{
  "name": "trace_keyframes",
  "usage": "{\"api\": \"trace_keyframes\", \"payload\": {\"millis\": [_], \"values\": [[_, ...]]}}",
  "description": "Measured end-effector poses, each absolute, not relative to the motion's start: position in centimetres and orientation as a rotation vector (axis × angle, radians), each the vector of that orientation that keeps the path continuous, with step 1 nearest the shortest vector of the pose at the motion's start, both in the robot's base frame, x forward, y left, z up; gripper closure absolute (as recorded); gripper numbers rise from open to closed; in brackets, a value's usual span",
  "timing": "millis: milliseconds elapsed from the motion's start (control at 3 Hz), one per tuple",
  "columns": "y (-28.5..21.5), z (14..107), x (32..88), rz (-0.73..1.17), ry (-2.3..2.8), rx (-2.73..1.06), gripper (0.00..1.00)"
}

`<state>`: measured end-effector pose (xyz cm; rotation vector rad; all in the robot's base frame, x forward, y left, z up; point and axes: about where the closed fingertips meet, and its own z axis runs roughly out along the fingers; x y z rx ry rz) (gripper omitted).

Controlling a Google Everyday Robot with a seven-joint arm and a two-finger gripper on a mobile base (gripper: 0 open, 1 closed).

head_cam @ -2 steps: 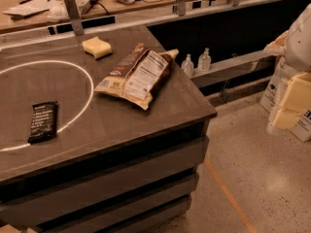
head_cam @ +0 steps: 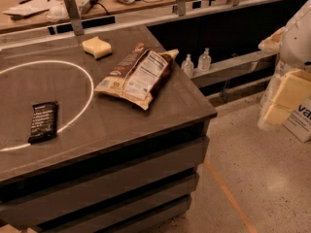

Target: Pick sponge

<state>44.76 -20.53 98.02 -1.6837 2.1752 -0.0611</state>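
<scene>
The hand hangs far right, off the tabletop, well apart from everything; its fingers are spread. The sponge lies flat near the far edge, free all round. The snack bag lies near it, its contents hidden.

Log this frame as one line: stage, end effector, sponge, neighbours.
stage: pre-grasp | end effector: off table, right of view, far from sponge | sponge: flat on table, back side, untouched | snack bag: beside sponge, apart
</scene>
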Motion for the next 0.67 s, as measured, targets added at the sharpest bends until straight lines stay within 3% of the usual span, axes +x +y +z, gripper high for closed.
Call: {"api": "trace_keyframes", "payload": {"millis": [667], "values": [[-14.8,99.0,50.9,0.178,1.941,-1.445,0.00]]}}
